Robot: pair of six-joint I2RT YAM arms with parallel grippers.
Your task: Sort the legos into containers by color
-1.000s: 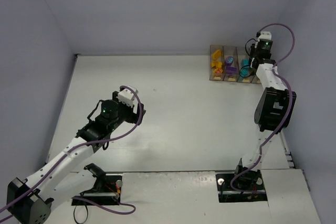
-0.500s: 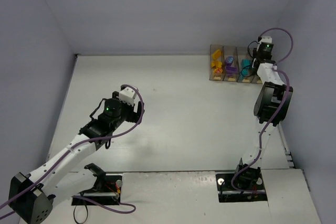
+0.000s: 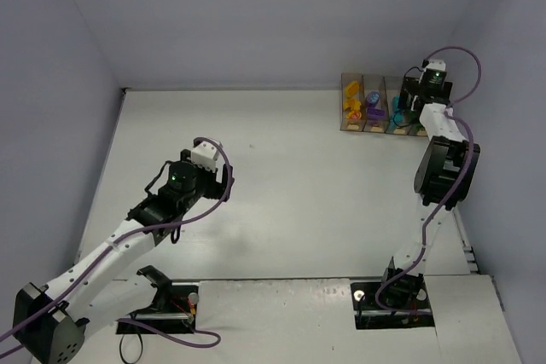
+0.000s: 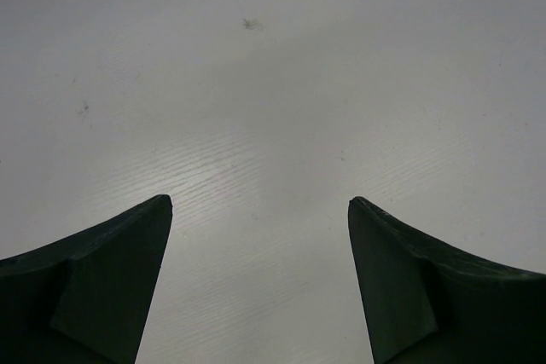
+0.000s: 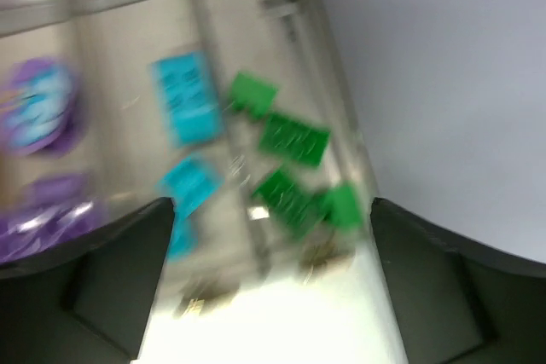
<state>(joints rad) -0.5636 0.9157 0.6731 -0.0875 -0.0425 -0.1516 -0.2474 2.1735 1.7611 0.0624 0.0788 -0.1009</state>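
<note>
The containers (image 3: 351, 81) stand in a row at the far right corner of the table. Yellow legos (image 3: 351, 108), purple legos (image 3: 374, 111) and teal legos (image 3: 397, 114) lie in separate bins. My right gripper (image 3: 418, 101) hangs over the rightmost bin and covers it in the top view. In the blurred right wrist view this gripper (image 5: 271, 210) is open and holds nothing. Below it green legos (image 5: 294, 147) lie in the end bin, with teal legos (image 5: 183, 108) and purple legos (image 5: 38, 117) in the bins to the left. My left gripper (image 4: 260, 202) is open over bare table, left of middle (image 3: 223, 181).
The grey side wall (image 5: 444, 66) rises right beside the end bin's clear wall (image 5: 328, 49). The back wall runs just behind the containers. White tabletop (image 3: 290, 168) stretches between the two arms.
My right gripper has gone from shut to open over the rightmost bin, after shifting slightly to the right. The left arm has barely moved.
</note>
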